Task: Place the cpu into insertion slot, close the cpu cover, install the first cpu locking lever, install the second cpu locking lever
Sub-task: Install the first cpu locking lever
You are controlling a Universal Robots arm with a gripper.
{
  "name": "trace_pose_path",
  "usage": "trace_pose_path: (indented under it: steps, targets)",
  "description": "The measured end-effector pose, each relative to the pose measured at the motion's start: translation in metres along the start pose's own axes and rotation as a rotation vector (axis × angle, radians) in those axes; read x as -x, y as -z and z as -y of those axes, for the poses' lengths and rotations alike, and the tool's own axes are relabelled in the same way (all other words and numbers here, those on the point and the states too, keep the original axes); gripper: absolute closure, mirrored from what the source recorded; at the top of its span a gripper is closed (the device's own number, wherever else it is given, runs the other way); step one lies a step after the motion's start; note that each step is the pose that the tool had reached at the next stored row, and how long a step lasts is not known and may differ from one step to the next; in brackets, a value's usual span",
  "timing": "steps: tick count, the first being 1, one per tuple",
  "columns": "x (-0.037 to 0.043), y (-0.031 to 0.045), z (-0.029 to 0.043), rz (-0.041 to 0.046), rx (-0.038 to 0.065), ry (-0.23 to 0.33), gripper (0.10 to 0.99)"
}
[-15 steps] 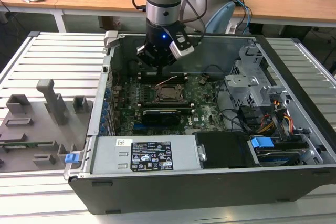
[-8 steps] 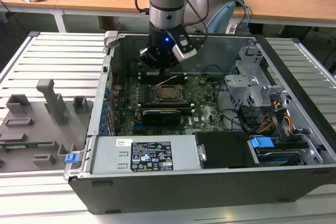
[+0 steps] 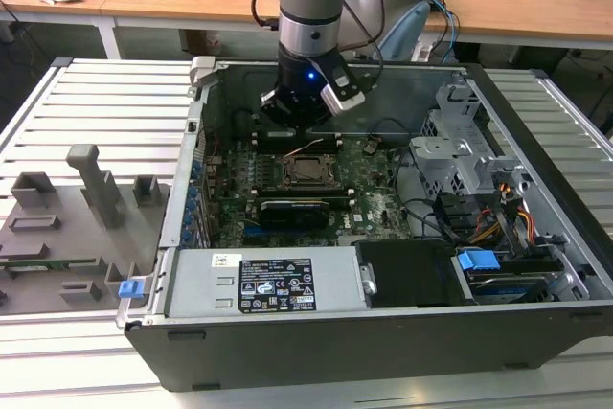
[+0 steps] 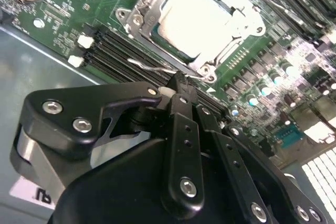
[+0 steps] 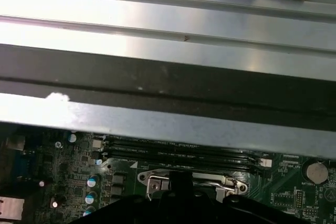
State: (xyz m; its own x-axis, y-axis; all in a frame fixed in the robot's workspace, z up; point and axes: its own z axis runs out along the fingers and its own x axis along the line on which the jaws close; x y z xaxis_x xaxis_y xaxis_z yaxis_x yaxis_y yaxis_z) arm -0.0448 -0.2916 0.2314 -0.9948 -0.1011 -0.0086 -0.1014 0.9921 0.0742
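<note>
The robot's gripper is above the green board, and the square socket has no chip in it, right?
Not quite. The second wrist view shows the cpu seated in the insertion slot. The gripper is indeed above the green board.

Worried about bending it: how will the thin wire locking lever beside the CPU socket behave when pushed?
The locking lever is a thin bare wire, so probably springy and light. Its smooth metal may slip under a push.
</note>
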Motion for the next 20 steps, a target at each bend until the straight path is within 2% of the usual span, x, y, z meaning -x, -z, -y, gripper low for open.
trace_pose_path:
  steps: [11, 20]
  targets:
    - [0.0093, -0.0051, -0.0045, 0.0000, -0.001, 0.000, 0.980]
    - [0.0162, -0.0115, -0.0040, -0.0002, -0.001, 0.000, 0.980]
